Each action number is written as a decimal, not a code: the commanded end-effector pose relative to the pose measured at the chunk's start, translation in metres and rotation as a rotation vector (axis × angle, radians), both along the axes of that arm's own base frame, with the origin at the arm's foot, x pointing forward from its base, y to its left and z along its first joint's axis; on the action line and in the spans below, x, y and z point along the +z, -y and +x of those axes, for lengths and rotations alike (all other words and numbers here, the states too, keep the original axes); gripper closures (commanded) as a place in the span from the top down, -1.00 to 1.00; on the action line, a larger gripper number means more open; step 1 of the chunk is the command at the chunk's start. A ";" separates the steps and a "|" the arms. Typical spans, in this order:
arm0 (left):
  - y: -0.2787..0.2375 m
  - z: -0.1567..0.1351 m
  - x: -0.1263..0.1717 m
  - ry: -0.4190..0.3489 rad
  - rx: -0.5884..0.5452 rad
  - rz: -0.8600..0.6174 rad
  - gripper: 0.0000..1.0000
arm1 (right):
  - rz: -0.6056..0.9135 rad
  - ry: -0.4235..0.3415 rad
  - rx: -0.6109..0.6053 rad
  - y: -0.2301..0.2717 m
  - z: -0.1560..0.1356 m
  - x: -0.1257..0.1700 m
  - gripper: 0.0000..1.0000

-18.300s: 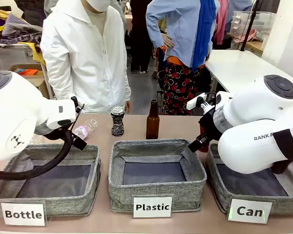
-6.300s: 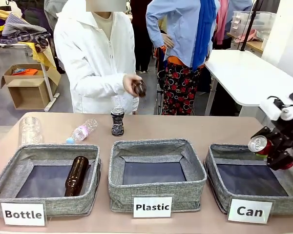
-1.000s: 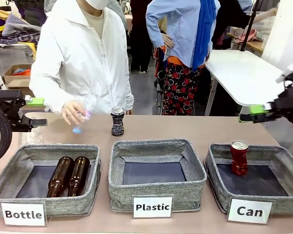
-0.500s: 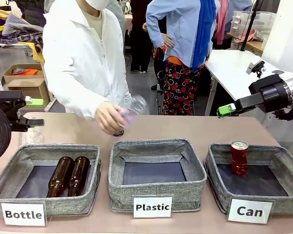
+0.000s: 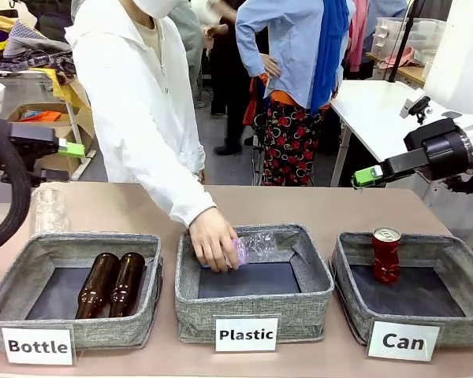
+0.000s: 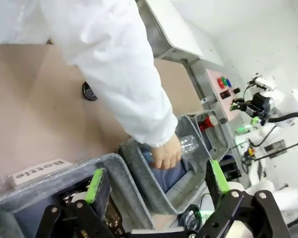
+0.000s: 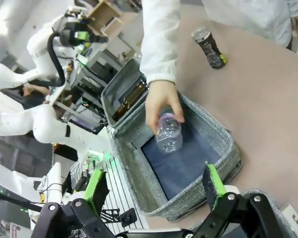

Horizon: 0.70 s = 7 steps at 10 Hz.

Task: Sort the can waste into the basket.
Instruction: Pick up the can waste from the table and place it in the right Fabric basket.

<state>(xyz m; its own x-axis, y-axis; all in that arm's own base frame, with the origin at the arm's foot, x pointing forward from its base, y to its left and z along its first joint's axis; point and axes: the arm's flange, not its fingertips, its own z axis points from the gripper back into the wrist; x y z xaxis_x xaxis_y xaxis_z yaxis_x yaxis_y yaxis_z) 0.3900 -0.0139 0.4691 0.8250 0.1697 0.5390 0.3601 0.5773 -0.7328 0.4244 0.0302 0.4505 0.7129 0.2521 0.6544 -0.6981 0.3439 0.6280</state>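
Left gripper (image 6: 157, 180) and right gripper (image 7: 154, 184) stand open, empty. Best wait until the person's hand (image 5: 213, 240) clears, then grip the black can (image 7: 208, 47) near the table's (image 5: 339, 209) far edge squarely

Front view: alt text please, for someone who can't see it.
A person's hand holds a clear plastic bottle inside the middle basket, labelled Plastic. A red can stands in the Can basket, two brown bottles lie in the Bottle basket, and the left gripper and right gripper hover at the edges.
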 end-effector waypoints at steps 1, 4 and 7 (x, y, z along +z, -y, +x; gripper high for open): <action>0.002 0.007 -0.004 -0.045 -0.012 0.013 1.00 | -0.003 0.000 0.005 0.000 -0.004 0.001 1.00; -0.018 0.000 -0.010 -0.051 0.043 -0.030 1.00 | -0.003 0.000 0.005 0.000 -0.004 0.001 1.00; -0.080 -0.038 -0.026 -0.057 0.184 -0.144 1.00 | -0.003 0.000 0.005 0.000 -0.004 0.001 1.00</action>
